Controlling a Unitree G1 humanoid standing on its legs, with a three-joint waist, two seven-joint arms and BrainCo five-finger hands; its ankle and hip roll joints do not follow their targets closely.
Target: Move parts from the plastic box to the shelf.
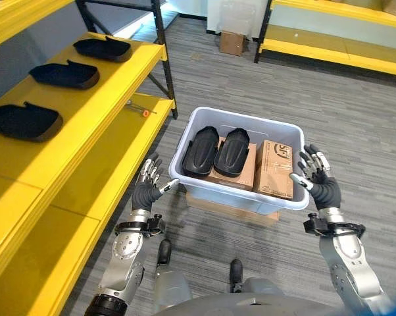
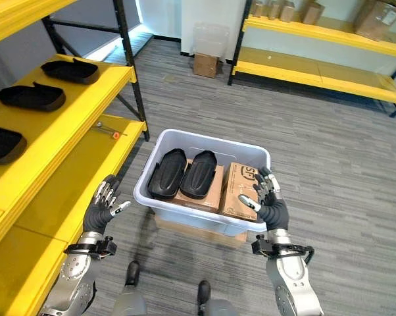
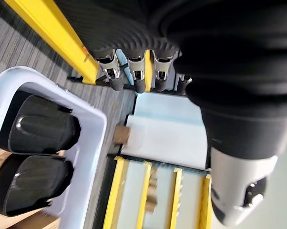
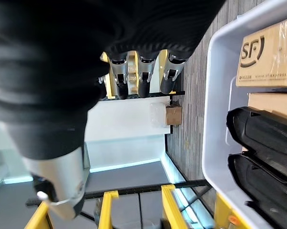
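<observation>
Between my open left hand (image 1: 147, 187) and open right hand (image 1: 318, 178) sits the pale grey plastic box (image 1: 191, 128), holding two black moulded parts (image 1: 216, 151) on cardboard cartons (image 1: 274, 170). I should grip one part firmly, then carry it to the yellow shelf (image 1: 112, 72) beyond my left hand.

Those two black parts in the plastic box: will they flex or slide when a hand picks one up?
Probably stiff: each black part keeps a moulded shell shape while propped tilted on a cardboard box. The glossy sheen suggests a slippery surface. Leaning side by side, the second part may shift when the first lifts.
</observation>
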